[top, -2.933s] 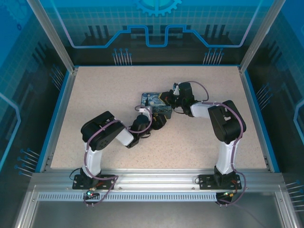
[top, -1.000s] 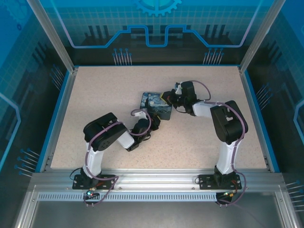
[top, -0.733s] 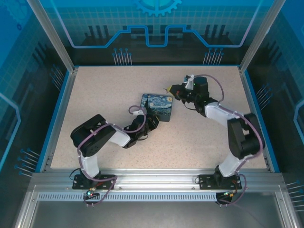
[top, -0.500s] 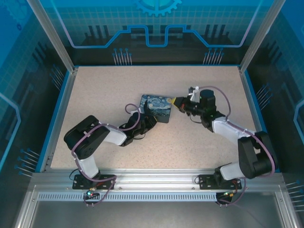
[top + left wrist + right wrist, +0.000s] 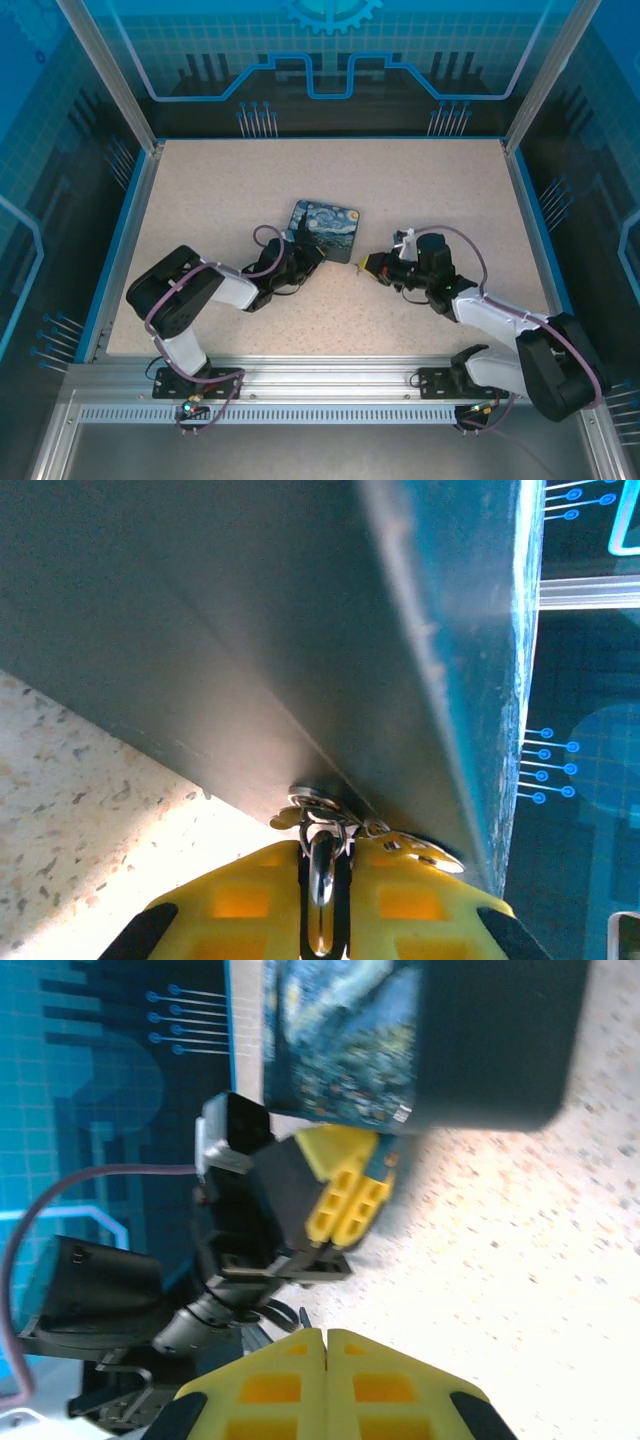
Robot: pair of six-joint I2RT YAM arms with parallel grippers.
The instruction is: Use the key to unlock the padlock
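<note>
A dark blue swirl-painted box point(image 5: 325, 228) lies mid-table. My left gripper point(image 5: 301, 256) presses against its near left edge. In the left wrist view the yellow fingers point(image 5: 240, 900) are shut on a thin silvery metal piece, apparently the key point(image 5: 322, 875). A small ring and flat tabs point(image 5: 312, 805) at its tip touch the underside of the box point(image 5: 300, 630). My right gripper point(image 5: 364, 266) sits just off the box's near right corner, shut on a small thin thing that sticks out past its tips point(image 5: 327, 1335). The padlock is hidden.
The speckled table point(image 5: 220, 190) is walled by blue rails and aluminium posts point(image 5: 135, 150). In the right wrist view the left gripper point(image 5: 350, 1200) and its black wrist stand under the box point(image 5: 430, 1040). Free room lies at the back and far sides.
My right gripper has pulled away from the box's far right corner to its near right side, still shut. The left arm has stretched out lower, and the box has turned slightly.
</note>
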